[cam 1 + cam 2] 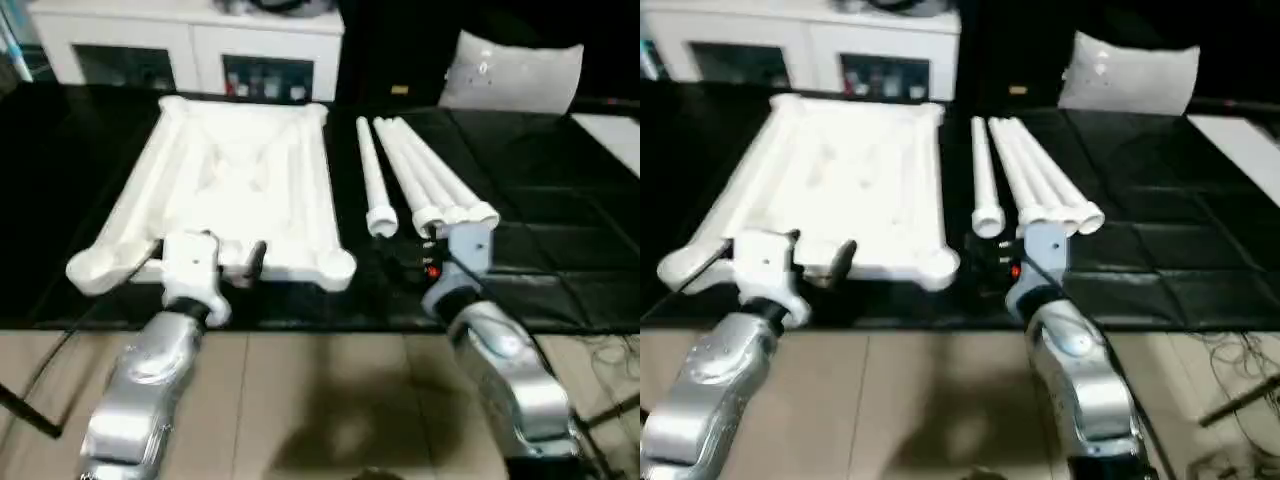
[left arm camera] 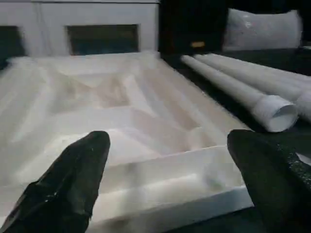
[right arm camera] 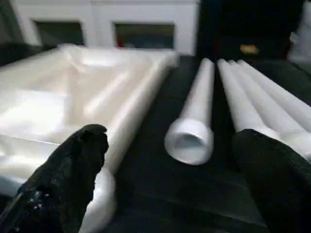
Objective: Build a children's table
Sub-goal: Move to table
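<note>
While lying upside down on black surface (image 1: pixel 560 200), white table top (image 1: pixel 235 185) shows ribbed underside and round corner sockets (image 1: pixel 338 268). Four white tapered legs (image 1: pixel 420 175) lie beside it, wide ends toward robot, three seemingly touching. Left claw (image 2: pixel 165 170) spread wide at top's near edge. Right claw (image 3: pixel 170 174) spread wide near leg ends, holding nothing.

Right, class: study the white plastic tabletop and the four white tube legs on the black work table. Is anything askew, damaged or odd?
Nothing stands out. The white plastic square tabletop lies ribbed side up, undamaged. The four white tapered tube legs lie beside it, one slightly apart from the other three. The open left gripper faces the top's near edge, the open right gripper the legs' ends.
</note>
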